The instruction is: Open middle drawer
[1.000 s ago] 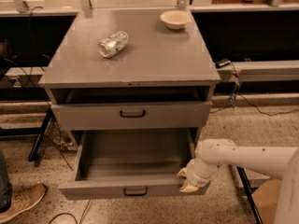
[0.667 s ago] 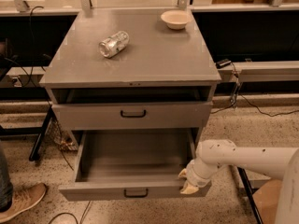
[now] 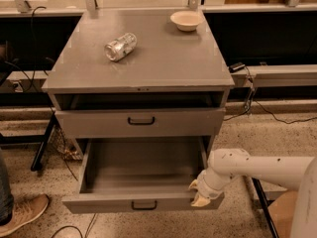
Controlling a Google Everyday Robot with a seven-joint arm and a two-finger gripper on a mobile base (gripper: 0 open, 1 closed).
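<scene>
The grey cabinet (image 3: 148, 68) has a drawer with a black bar handle (image 3: 141, 120) just under its top. Below it the middle drawer (image 3: 141, 170) stands pulled far out, and its inside is bare. Its front (image 3: 99, 203) faces me low in the view, with a small black handle (image 3: 144, 205) at the centre. My gripper (image 3: 200, 196), at the end of the white arm (image 3: 257, 170) that comes in from the right, sits against the right end of that drawer's front edge. No lower drawer is visible beneath the open one.
A crushed can (image 3: 120, 46) lies on its side on the cabinet top, and a shallow bowl (image 3: 186, 20) stands at the back right. A person's shoe (image 3: 22, 212) is on the floor at the lower left. Cables (image 3: 257, 105) run along the floor to the right, and a cardboard box (image 3: 283, 217) is at the lower right.
</scene>
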